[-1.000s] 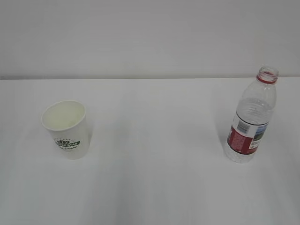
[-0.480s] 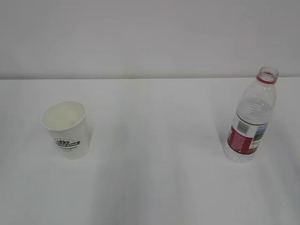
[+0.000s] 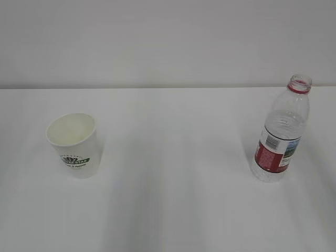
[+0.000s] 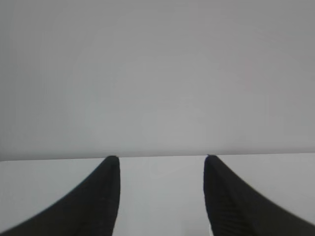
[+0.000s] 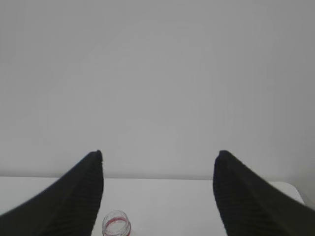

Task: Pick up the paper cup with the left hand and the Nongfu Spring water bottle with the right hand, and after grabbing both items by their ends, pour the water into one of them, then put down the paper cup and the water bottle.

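Right now both arms hang back: the left end effector (image 4: 160, 196) and right end effector (image 5: 158, 191) are spread and empty. Upright on the worktop (image 3: 173, 157), the Nongfu Spring water bottle (image 3: 279, 131) stands just below the right one, uncapped; the paper cup (image 3: 73, 144) waits far left.

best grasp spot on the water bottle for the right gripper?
Probably the ribbed body of the water bottle above the red label, approached level from the robot's side. It stands upright, uncapped and free on the table, so a side grip should suit pouring. The right gripper is open with the bottle mouth below it.
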Controlling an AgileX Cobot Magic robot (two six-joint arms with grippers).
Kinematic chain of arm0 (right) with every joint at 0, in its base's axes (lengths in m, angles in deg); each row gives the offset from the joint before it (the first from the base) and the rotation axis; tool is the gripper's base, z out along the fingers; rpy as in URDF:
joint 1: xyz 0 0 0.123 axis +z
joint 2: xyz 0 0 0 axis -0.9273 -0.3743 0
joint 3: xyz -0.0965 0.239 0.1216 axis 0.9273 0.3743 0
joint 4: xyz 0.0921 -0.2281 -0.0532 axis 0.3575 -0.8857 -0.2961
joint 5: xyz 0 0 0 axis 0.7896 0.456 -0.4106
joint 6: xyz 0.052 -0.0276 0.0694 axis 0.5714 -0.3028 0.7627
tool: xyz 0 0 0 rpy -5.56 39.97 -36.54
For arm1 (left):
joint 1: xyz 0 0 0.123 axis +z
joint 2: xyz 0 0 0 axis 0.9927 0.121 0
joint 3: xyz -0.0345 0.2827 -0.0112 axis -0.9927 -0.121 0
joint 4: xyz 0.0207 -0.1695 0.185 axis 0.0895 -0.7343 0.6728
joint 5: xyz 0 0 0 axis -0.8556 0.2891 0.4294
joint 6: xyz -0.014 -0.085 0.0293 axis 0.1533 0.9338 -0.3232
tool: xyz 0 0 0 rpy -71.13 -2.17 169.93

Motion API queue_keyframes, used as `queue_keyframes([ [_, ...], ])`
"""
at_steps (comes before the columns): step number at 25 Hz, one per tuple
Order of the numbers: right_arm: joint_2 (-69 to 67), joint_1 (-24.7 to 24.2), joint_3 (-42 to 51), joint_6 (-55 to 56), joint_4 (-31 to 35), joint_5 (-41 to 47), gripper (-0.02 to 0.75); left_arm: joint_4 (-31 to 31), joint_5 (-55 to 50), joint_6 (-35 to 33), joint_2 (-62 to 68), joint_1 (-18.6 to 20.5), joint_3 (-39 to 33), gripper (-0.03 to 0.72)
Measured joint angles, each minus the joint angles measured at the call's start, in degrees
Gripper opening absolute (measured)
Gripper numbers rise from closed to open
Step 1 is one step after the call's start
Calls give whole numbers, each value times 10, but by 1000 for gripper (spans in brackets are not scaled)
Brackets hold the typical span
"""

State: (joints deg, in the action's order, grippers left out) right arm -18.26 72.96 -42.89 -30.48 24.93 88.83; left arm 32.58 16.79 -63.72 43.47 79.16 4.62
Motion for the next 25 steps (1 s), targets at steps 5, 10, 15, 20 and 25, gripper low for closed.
queue_keyframes([
  [5, -41, 0, -31, 0, 0, -17, 529, 0, 5, 0, 26, 0, 17, 398],
  [10, -62, 0, -57, 0, 0, -26, 529, 0, 12, 0, 74, 0, 54, 398],
  [15, -64, 0, -60, 0, 0, -33, 529, 0, 16, 0, 117, 0, 71, 398],
  [20, -70, 0, -60, 0, 0, -42, 529, 0, 25, 0, 130, 0, 72, 398],
  [25, -106, 0, -61, 0, 0, -62, 529, 0, 45, 0, 139, 0, 76, 398],
])
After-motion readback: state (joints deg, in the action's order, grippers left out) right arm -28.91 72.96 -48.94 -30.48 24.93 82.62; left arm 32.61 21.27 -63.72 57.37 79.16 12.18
